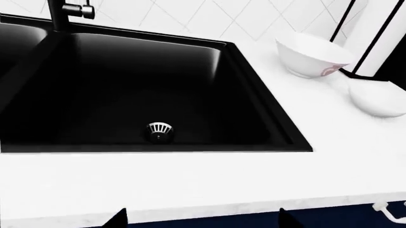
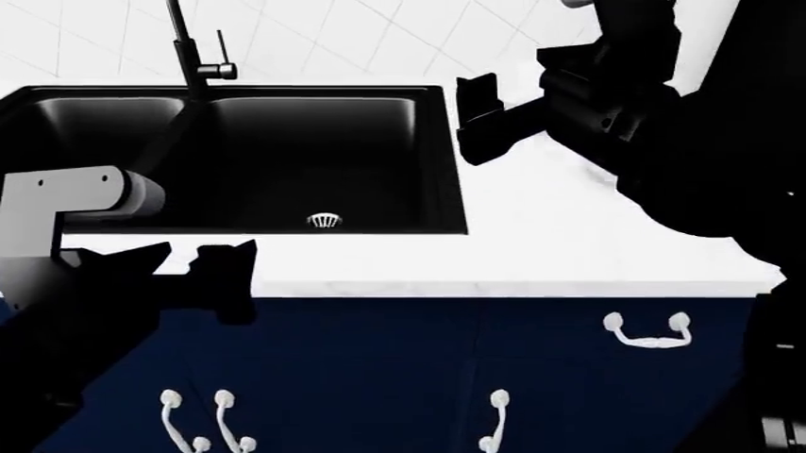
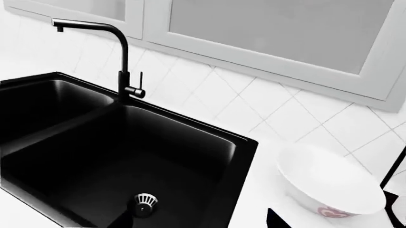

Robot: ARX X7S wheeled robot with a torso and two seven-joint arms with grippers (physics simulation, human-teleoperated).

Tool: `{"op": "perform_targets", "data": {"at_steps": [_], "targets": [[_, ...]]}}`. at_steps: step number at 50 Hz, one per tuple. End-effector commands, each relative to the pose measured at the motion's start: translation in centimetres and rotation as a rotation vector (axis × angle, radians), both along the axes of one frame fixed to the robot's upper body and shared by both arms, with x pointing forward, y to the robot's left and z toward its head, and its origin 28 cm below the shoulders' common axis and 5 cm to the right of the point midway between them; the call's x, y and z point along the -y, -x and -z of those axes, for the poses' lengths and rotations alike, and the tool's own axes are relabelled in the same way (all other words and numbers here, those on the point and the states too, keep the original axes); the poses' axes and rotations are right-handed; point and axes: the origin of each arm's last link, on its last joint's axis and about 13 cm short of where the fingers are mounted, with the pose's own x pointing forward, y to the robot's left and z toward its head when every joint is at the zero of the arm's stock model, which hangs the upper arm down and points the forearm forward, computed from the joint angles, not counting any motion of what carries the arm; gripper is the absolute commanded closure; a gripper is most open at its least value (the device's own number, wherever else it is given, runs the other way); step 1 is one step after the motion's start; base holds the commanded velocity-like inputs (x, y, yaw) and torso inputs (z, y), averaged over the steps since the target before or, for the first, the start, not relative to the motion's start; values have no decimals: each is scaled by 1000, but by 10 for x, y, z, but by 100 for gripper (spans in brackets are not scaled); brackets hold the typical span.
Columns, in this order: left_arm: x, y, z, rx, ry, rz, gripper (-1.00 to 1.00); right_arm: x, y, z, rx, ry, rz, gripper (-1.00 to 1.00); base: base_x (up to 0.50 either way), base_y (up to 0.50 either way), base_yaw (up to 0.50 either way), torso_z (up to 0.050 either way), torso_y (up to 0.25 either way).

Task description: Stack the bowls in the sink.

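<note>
White countertop (image 2: 592, 245) with a faintly marbled front edge. Navy cabinet fronts (image 2: 416, 368) below it — pale curved handles, one horizontal (image 2: 647, 332) near the right end, vertical ones (image 2: 496, 420) lower down. White diagonal-tile backsplash (image 3: 254, 102) along the counter's back edge, pale framed panels (image 3: 279, 28) above. Paper-towel roll in a black holder (image 1: 374, 35) — back right corner of the counter.

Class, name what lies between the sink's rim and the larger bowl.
Only bare white countertop separates the sink from the larger bowl, shown in the left wrist view.
</note>
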Motion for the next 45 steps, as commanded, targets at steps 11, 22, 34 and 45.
{"op": "perform_targets", "data": {"at_steps": [11, 22, 34, 45], "targets": [[1, 3, -1, 1, 0, 3, -100, 1, -3, -7, 40, 59, -3, -100, 497, 39, 0, 0, 0], [2, 4, -1, 4, -7, 6, -100, 5, -3, -9, 51, 63, 9, -100, 483, 161, 0, 0, 0], [2, 5, -1, 3, -11, 6, -100, 6, -2, -10, 57, 61, 21, -100, 500, -9, 0, 0, 1], [2, 6, 0, 1, -9, 5, -100, 5, -3, -11, 62, 67, 20, -100, 500, -54, 0, 0, 1]]}}
